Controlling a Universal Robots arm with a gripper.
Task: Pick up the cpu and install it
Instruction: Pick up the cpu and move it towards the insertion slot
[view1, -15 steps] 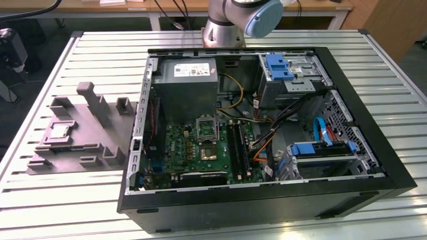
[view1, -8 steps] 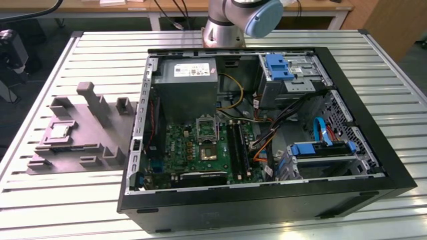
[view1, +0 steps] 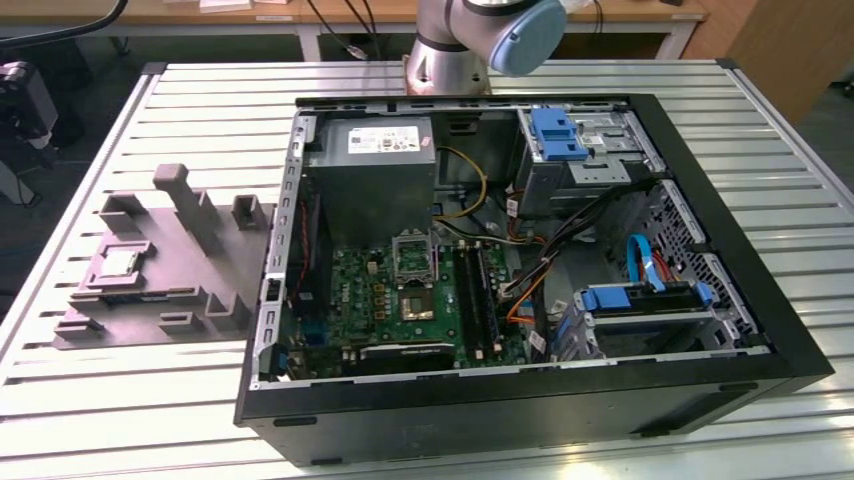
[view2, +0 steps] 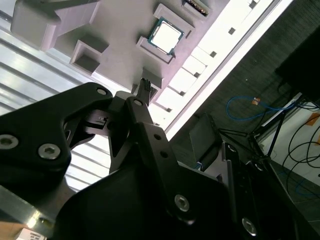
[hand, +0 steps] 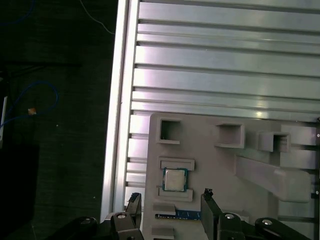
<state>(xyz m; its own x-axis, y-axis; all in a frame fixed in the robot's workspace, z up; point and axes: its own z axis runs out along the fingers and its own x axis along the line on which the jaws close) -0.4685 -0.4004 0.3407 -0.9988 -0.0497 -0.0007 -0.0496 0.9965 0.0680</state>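
Here, the claw (hand: 170, 196) stands part open and empty. In the first wrist view its two black fingertips (hand: 134, 199) sit well apart, with nothing gripped between them. It hangs above the grey moulded tray (hand: 210, 165), clear of it, touching nothing.

The cpu (hand: 175, 180) lies flat in a shallow square pocket of that tray, silvery top up, with a thin tan-green edge showing. From the first wrist view it falls between the two fingertips, below them. The second wrist view shows the cpu (view2: 166, 35) in the same pocket, beyond one black finger (view2: 145, 92). A narrow blue-edged strip (hand: 177, 216) lies in a slot just beside the pocket.

In the exterior view the tray (view1: 147, 240) rests on the slatted metal bench (view1: 134, 400), at the exterior view's left. The cpu (view1: 118, 263) sits toward the tray's left half. Just beside the tray, on the exterior view's right, lies the open black computer case (view1: 534, 400), on its side, with the green circuit board (view1: 360, 290) exposed inside. The arm (view1: 467, 40) has its base at the far edge of the bench, behind the case.
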